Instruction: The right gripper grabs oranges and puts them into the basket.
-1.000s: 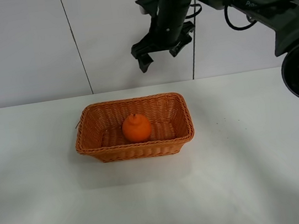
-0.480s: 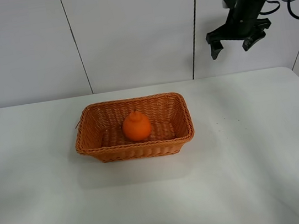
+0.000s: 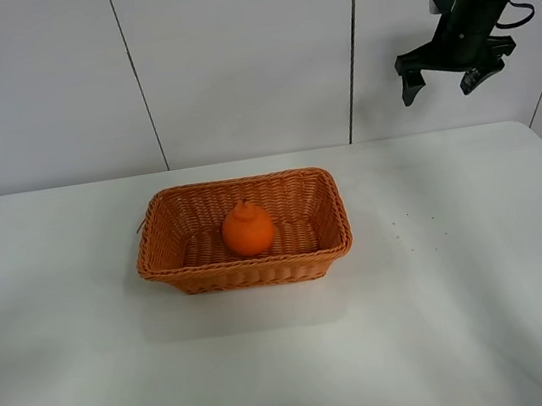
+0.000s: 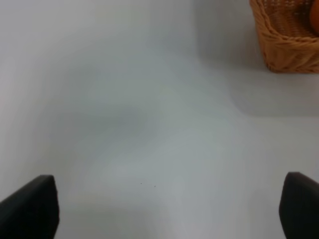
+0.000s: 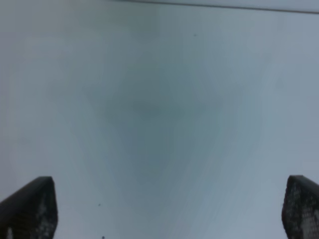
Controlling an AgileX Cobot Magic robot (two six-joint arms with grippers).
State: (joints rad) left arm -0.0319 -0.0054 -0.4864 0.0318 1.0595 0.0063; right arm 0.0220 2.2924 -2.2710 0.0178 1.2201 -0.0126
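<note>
Exterior high view: the basket [image 3: 242, 230] is seen at the centre of the frame, set on the white table [image 3: 293, 361], with the orange [image 3: 248, 230] lying inside it, near the middle of its floor and slightly toward the front wall. The knobbed top of the orange is turned upward. The right gripper [image 3: 451, 79] is held high in the upper right of the frame, in front of the white wall panels, well apart from the basket and above the table's far right edge; its fingers are spread wide and nothing is held between them

In the right wrist view only two dark fingertips [image 5: 30, 206] are caught at the lower corners, far apart, with bare table [image 5: 159, 109] between them

In the left wrist view the left gripper [image 4: 164, 206] is shown likewise spread, one dark fingertip at each lower corner, over bare table. A corner of the basket [image 4: 284, 35] is caught at the upper right of that frame, with a sliver of the orange [image 4: 315, 17] at the edge
</note>
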